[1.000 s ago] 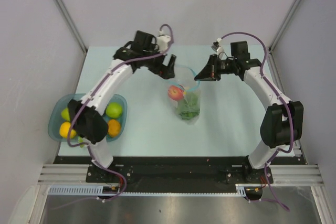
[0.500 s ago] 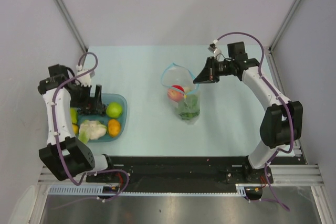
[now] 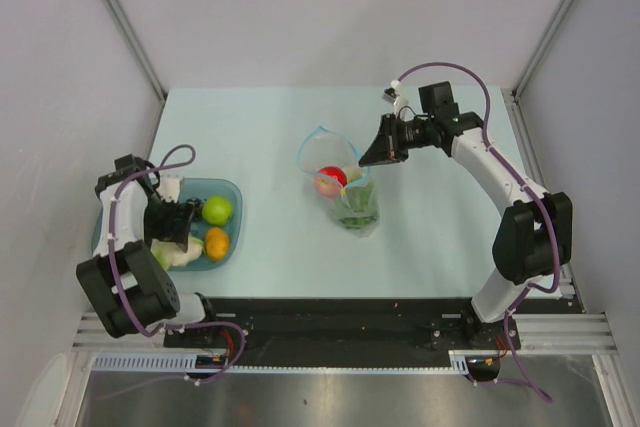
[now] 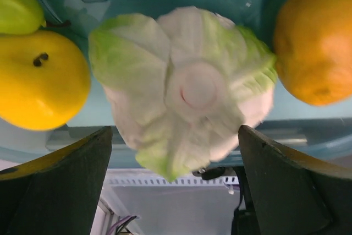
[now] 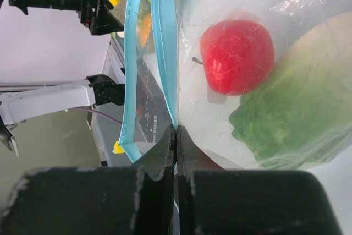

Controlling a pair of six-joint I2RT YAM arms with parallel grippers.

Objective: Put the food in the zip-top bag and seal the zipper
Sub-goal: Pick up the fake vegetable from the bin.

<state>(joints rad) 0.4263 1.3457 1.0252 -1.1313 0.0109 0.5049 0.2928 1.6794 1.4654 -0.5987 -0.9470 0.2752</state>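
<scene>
Left jaws now seemingly over cabbage (image 4: 181, 89)

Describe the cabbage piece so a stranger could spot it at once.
Find the teal bowl at the near left corner of the table. Inside, below the open left pincer, sits the cabbage piece: the only pale, leafy, green-and-white thing among round fruits.

Bright, even light from above, shadows barely there. Up close the cabbage (image 4: 187, 86) looks soft; small glints on the zip-top bag (image 5: 308, 4).

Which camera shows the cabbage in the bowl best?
Left wrist: the cabbage fills the frame, close and whole. The top view shows a pale bit by the left arm; the right wrist view, nothing clear.
</scene>
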